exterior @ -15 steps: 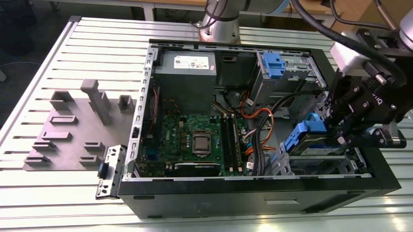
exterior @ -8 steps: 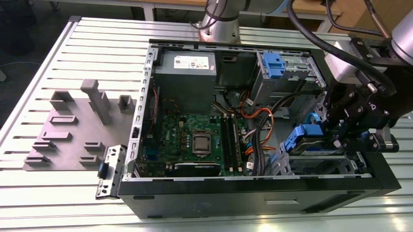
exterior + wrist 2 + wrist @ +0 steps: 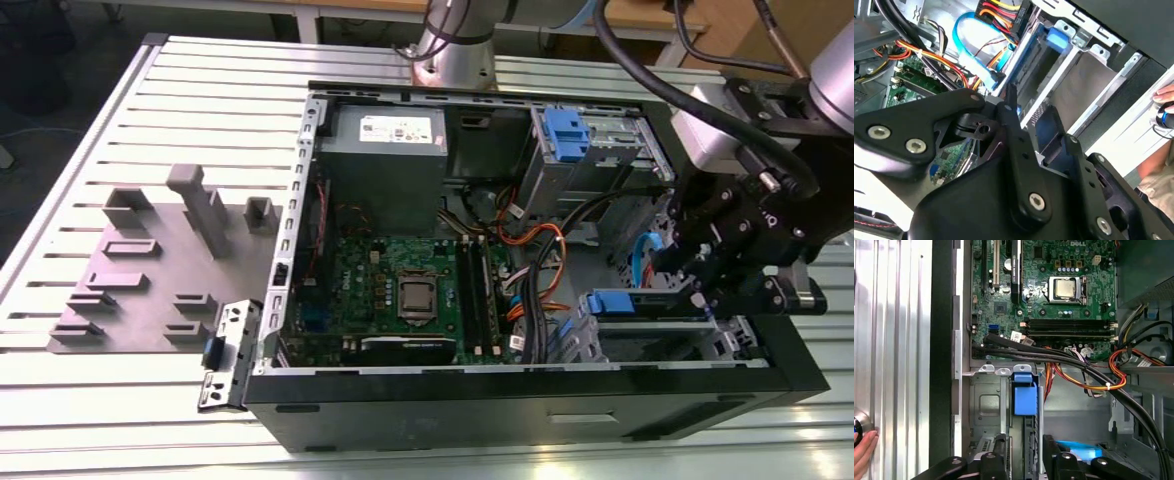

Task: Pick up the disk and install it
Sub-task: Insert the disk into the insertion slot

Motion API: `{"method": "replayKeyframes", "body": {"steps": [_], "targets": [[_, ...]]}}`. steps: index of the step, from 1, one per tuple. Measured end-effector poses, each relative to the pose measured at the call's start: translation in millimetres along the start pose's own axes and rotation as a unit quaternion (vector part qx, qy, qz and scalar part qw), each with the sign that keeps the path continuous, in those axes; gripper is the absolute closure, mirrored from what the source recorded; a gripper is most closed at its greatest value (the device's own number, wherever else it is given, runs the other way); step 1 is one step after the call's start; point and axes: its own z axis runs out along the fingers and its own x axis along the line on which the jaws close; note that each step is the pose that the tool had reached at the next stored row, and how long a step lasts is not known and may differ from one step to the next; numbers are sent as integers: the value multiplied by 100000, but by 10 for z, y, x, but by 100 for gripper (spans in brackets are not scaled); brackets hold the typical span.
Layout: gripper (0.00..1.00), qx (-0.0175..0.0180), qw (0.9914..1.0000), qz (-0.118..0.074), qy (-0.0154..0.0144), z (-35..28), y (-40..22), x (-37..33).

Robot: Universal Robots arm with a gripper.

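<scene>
The disk stands on edge in the metal drive cage at the front corner of the open computer case, on the exterior view's right. Its blue carrier tab pokes out of the cage toward the motherboard, and the same blue tab shows in the second wrist view. My gripper hangs over the cage's far end. In the first wrist view, the black fingers of the gripper stand open on both sides of the disk's slot. The gripper straddles the same slot in the second wrist view.
Black, orange and blue cables run right beside the cage. A lone blue bracket sits in the upper bay, next to the grey power supply box. A grey fixture block lies on the slatted table. A person's hand rests outside the case wall.
</scene>
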Motion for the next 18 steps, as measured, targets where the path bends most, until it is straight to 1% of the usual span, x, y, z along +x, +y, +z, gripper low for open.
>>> {"method": "replayKeyframes", "body": {"steps": [4, 5, 7, 8, 14, 18], "targets": [[58, 24, 100000, 0, -14, 2, 0, 0], [58, 179, 100000, -5, -64, 7, 0, 0], [58, 797, 99997, -65, -151, 16, 1, 0], [58, 997, 99995, -102, -176, 18, 1, 1], [58, 1037, 99994, -123, -188, 19, 1, 0], [58, 1138, 99993, -133, -199, 21, 3, 0]]}}
